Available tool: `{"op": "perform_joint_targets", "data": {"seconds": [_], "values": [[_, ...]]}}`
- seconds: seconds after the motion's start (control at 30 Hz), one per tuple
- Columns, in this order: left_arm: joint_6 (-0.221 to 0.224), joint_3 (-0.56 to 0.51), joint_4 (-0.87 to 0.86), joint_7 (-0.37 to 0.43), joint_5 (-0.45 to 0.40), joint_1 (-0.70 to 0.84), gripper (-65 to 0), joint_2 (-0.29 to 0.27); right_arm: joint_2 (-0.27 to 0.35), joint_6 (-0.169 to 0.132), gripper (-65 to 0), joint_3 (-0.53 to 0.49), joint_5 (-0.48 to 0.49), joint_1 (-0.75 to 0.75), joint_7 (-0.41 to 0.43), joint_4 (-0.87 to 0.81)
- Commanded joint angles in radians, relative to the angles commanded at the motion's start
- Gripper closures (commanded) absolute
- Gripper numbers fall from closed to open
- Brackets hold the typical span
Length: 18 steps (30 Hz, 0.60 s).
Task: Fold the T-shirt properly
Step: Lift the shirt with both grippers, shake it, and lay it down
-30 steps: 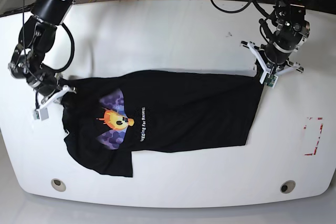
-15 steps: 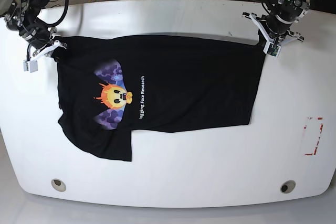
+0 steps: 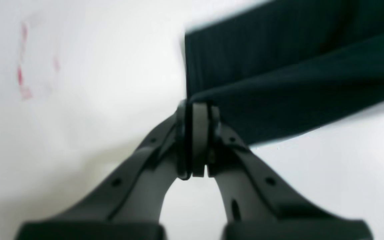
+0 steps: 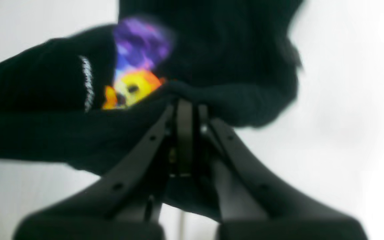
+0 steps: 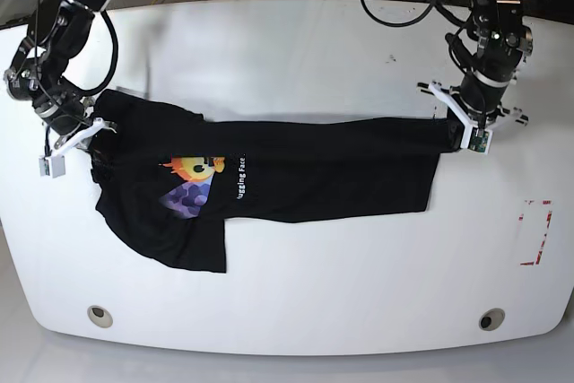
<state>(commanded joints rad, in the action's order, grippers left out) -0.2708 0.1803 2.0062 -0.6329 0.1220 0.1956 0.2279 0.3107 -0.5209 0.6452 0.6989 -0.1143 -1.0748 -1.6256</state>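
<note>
Two end effectors, base view: left (image 5: 472, 139) about 2 o'clock, right (image 5: 72, 152) about 9 o'clock
One T-shirt (image 5: 305, 177), base view: between them on the white counter (image 5: 359, 307), upper edge folded over
Left wrist view: one end effector (image 3: 197, 140), closed on cloth reaching toward 2 o'clock
Right wrist view: one end effector (image 4: 185, 140), pinching cloth; print toward 11 o'clock
</note>
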Motion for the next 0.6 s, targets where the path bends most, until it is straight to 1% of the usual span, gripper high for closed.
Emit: {"op": "perform_joint_targets", "data": {"seconds": [0.03, 0.13, 0.23, 0.3, 0.33, 0.43, 0.5, 0.6], "values": [[0.000, 0.000, 0.000, -0.037, 0.000, -0.046, 0.0, 0.000, 0.000, 0.000, 0.0, -0.011, -0.012, -0.037, 0.000, 0.000], [0.000, 0.000, 0.000, -0.098, 0.000, -0.132, 0.0, 0.000, 0.000, 0.000, 0.0, -0.031, -0.037, -0.104, 0.000, 0.000], [0.000, 0.000, 0.002, -0.135, 0.000, -0.229, 0.0, 0.000, 0.005, 0.000, 0.0, -0.057, -0.071, -0.201, 0.000, 0.000], [0.000, 0.000, 0.002, -0.169, 0.002, -0.293, 0.0, 0.000, 0.028, 0.000, 0.0, -0.095, -0.084, -0.255, 0.000, 0.002], [0.000, 0.000, 0.002, -0.203, 0.002, -0.338, 0.0, 0.000, 0.040, 0.000, 0.0, -0.121, -0.089, -0.293, 0.000, 0.008], [0.000, -0.002, 0.003, -0.281, 0.008, -0.448, 0.0, 0.000, 0.064, 0.000, 0.0, -0.169, -0.092, -0.391, 0.000, 0.080], [0.000, -0.002, 0.003, -0.330, 0.008, -0.539, 0.0, 0.000, 0.104, 0.000, 0.0, -0.204, -0.087, -0.489, 0.000, 0.163], [0.000, 0.002, 0.003, -0.370, 0.008, -0.661, 0.0, 0.012, 0.133, 0.000, 0.0, -0.265, -0.084, -0.629, 0.002, 0.278]]}}
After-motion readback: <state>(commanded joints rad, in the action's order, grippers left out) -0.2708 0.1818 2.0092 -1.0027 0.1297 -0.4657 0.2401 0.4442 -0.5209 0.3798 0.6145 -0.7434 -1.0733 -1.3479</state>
